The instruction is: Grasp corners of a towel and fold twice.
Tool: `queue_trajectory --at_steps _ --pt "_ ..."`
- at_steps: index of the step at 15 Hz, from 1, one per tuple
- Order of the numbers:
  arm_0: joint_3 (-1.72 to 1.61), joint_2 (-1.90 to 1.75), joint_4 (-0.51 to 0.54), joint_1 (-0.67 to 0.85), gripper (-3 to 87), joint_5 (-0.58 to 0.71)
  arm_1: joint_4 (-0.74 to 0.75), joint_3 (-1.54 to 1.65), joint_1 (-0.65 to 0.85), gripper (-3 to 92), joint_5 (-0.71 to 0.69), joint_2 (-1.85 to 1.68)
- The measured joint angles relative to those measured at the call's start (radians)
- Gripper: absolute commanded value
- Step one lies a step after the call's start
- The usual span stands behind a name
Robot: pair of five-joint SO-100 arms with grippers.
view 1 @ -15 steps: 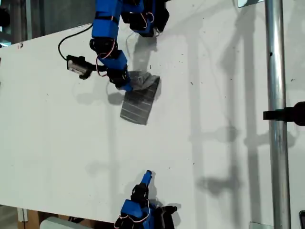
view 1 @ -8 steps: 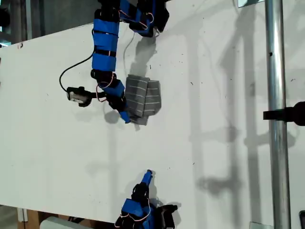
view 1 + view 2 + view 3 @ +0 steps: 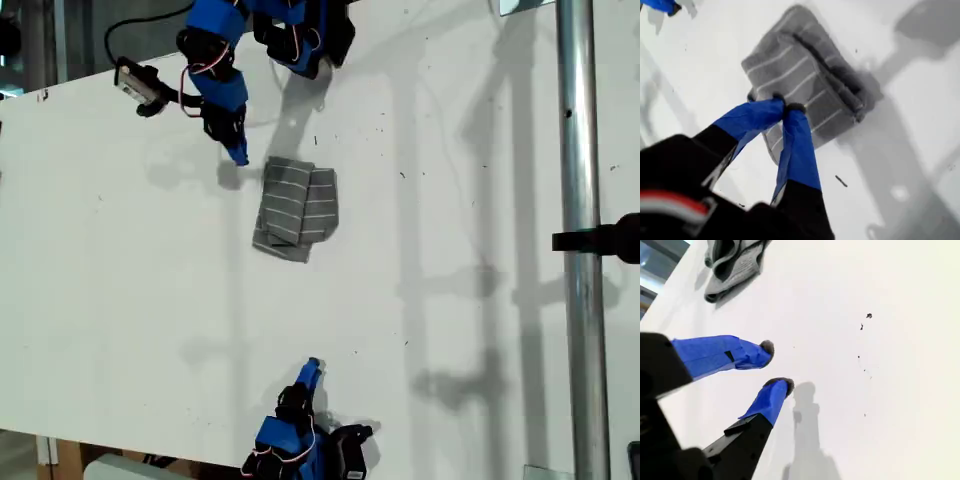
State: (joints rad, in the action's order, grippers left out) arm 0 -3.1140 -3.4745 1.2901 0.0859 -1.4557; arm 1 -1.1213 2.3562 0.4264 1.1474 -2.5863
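My first gripper (image 3: 785,107) has its blue fingertips (image 3: 757,116) pressed together with nothing between them. It hangs clear of the cloth, which suggests it is done with a fold. In the exterior view it (image 3: 238,155) sits near the towel (image 3: 297,210), at about ten o'clock from it. The towel lies on the white table (image 3: 450,300) as a compact layered rectangle, so both folds look complete. My second gripper (image 3: 775,365) holds its fingers narrowly apart and empty. In the exterior view it is parked well apart from the towel, at six o'clock, probably to keep out of the way.
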Motion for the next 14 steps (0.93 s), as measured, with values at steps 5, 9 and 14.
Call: queue_trajectory --at_steps 5,9,14 --pt "0.000 0.000 0.002 -0.054 8.9 0.410 -0.290 0.523 -0.117 14.0 0.322 -0.675" --pt "0.000 0.000 0.002 -0.055 8.9 0.463 -0.331 0.545 -0.146 14.0 0.359 -0.701" --pt "0.000 0.000 0.002 -0.055 8.9 0.463 -0.331 0.545 -0.149 14.0 0.359 -0.701"
